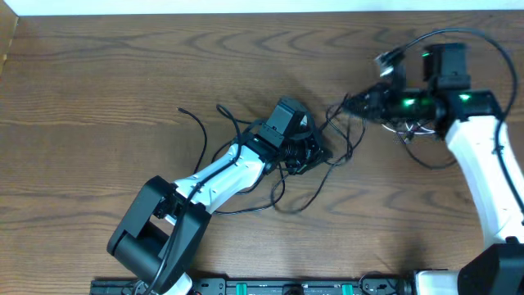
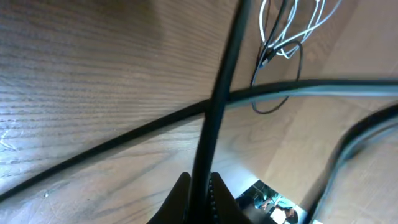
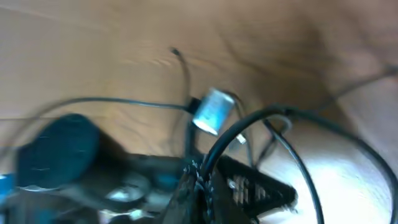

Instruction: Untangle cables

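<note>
The cables [image 1: 307, 156] lie knotted near the middle of the worktop [image 1: 98, 74]. The left hand [image 2: 199, 186] sits right over that knot, clenched on one black cord [image 2: 217, 93]. The right hand [image 3: 200, 182], just right of the knot, grips a black loop [image 3: 249, 121], with a white cord [image 2: 283, 50] nearby.

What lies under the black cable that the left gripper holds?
Under the held cable, pinched by the left gripper, a second black cable crosses on the wooden table. From overhead, the gripper hides part of the bunch below it.
</note>
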You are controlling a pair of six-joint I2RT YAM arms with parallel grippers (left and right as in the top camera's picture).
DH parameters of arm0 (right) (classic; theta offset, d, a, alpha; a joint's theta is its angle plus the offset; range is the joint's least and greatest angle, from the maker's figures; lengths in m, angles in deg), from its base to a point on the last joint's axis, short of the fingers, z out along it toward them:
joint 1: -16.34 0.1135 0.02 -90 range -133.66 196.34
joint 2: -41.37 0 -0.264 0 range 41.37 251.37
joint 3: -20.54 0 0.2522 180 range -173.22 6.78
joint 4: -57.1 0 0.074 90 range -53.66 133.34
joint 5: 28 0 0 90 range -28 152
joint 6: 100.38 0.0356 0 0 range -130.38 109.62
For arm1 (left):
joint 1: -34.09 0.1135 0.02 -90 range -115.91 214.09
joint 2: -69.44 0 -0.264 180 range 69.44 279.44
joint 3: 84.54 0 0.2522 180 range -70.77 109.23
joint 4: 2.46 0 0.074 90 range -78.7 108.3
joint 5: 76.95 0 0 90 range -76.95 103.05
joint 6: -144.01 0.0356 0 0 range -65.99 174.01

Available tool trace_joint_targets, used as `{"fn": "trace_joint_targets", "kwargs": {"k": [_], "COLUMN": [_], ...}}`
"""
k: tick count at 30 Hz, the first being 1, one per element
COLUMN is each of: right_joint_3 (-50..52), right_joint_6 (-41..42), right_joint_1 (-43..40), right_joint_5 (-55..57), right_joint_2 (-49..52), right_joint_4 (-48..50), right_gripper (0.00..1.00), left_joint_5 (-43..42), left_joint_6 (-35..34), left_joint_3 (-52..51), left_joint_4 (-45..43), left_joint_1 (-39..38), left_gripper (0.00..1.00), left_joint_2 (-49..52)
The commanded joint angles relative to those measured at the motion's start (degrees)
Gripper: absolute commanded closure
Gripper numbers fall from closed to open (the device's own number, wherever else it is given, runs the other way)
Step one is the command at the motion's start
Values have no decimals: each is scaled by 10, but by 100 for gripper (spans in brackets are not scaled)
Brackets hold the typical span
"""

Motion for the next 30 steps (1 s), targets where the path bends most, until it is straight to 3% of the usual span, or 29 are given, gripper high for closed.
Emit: {"fn": "trace_joint_targets", "kwargs": {"k": [1, 7, 14, 18, 22, 25, 30], "right_joint_3": [-7, -7, -7, -7, -7, -7, -7], "right_joint_6": [57, 134, 95, 62, 63, 63, 96], "right_joint_1": [-67, -156, -190, -190, -215, -253, -352], "right_joint_5": [-178, -245, -229, -95, 175, 235, 243], "right_joint_2": [-7, -7, -7, -7, -7, -7, -7], "right_joint_4": [57, 123, 90, 13, -76, -103, -133], "right_gripper": [99, 99, 99, 99, 99, 99, 99], "left_joint_5": [-19, -21, -24, -70, -117, -130, -130], "left_joint_6": [42, 68, 80, 107, 169, 204, 267], "left_joint_3": [3, 3, 3, 5, 21, 23, 26], "left_joint_4": [9, 26, 25, -7, 29, 65, 128], "left_joint_1": [1, 1, 1, 4, 39, 64, 112], "left_gripper": [92, 93, 92, 93, 92, 93, 92], "left_joint_2": [5, 5, 5, 3, 3, 1, -13]}}
